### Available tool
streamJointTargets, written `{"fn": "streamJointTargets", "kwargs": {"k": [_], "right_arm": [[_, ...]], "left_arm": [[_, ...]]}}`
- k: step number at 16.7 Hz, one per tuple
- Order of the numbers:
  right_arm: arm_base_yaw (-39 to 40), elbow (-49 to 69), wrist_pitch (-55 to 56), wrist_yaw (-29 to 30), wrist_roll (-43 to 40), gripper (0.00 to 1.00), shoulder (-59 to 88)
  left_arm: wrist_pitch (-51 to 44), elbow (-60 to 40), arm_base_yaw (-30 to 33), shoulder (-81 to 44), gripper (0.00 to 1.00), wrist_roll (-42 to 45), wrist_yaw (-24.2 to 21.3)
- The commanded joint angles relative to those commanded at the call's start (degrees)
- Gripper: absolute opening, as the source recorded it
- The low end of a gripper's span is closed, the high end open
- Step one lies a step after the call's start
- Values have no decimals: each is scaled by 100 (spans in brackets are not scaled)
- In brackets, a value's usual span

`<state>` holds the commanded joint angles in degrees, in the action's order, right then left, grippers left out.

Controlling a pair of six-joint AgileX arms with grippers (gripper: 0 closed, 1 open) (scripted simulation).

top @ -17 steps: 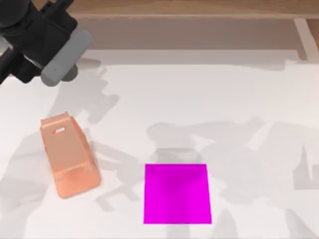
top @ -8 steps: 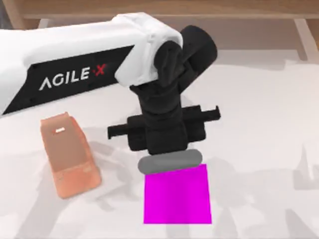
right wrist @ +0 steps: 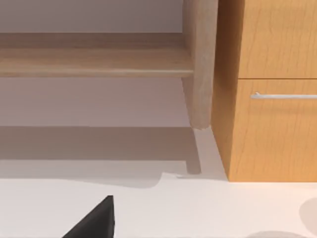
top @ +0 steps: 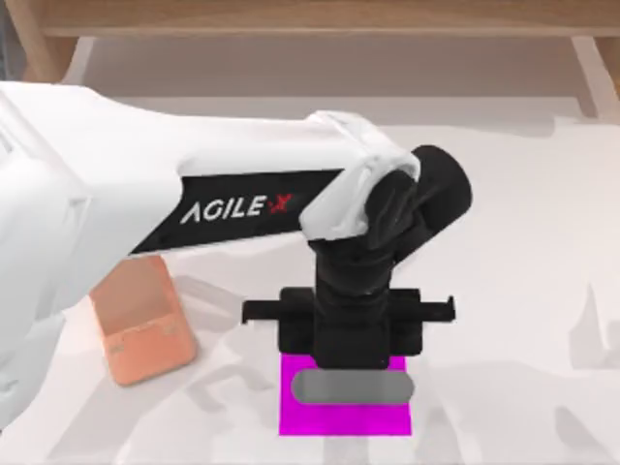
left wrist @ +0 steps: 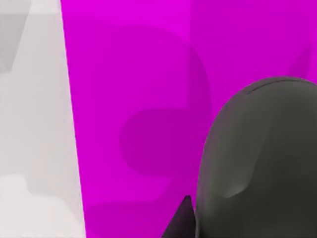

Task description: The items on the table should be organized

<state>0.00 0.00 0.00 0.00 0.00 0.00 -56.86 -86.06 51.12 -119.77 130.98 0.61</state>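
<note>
Since half a second ago left tool (top: 353,380) has carried mouse (top: 353,388), clenched in its fingers, over the magenta pad (top: 344,421); placing step, next lower and release.

Surface: table (top: 504,223), broad, plain white, flat.
Near-centre item: magenta square pad (top: 339,418) lying flat on the table, partly covered from above.
Left-side item: peach-orange phone stand (top: 145,329) resting directly on the table, well apart from the pad.

one mouse (left wrist: 257,163), one magenta pad (top: 344,421), one orange stand (top: 145,339) and one white table (top: 504,194).
</note>
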Motion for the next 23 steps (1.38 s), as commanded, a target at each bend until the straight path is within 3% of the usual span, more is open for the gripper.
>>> {"fn": "streamJointTargets", "kwargs": {"k": [10, 23], "right_arm": [[0, 0, 0, 0, 0, 100, 0], [0, 0, 0, 0, 0, 100, 0]], "left_arm": [[198, 119, -3, -79, 0, 4, -1], [198, 119, -3, -79, 98, 4, -1]]}}
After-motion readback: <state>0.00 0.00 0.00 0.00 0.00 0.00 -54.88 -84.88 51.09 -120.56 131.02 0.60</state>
